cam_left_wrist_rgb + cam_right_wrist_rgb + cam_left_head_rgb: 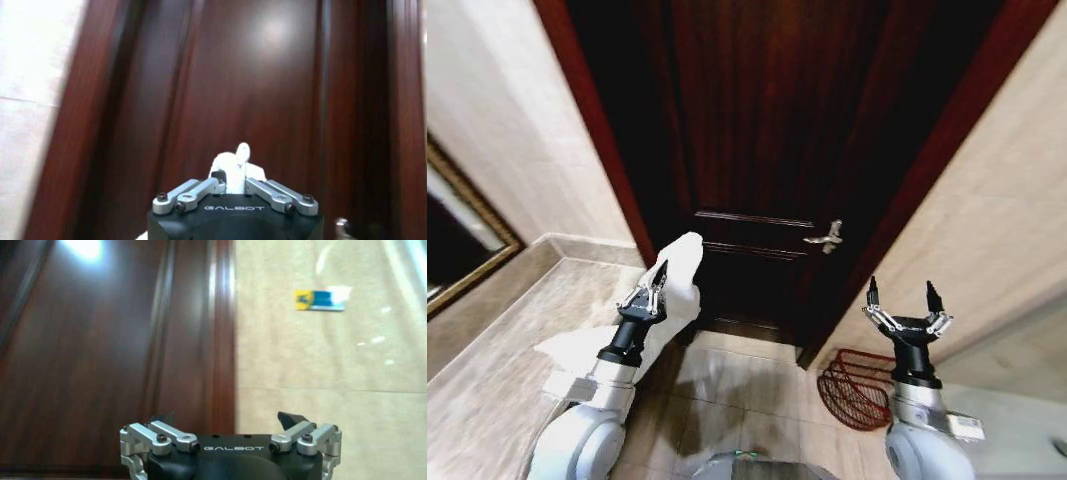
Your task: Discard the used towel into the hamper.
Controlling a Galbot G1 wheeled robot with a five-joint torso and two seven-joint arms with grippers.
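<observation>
One white towel point(682, 275) droops crumpled from the left end effector point(660, 272)

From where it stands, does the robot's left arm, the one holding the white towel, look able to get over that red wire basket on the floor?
Probably not yet. The left claw, shut on the white towel, is raised before the dark wooden door, while the red wire basket sits low behind the open right claw.

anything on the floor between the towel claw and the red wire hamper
Head view: bare beige floor tile lies between the left claw, shut on the white towel, and the red-brown wire hamper.
</observation>
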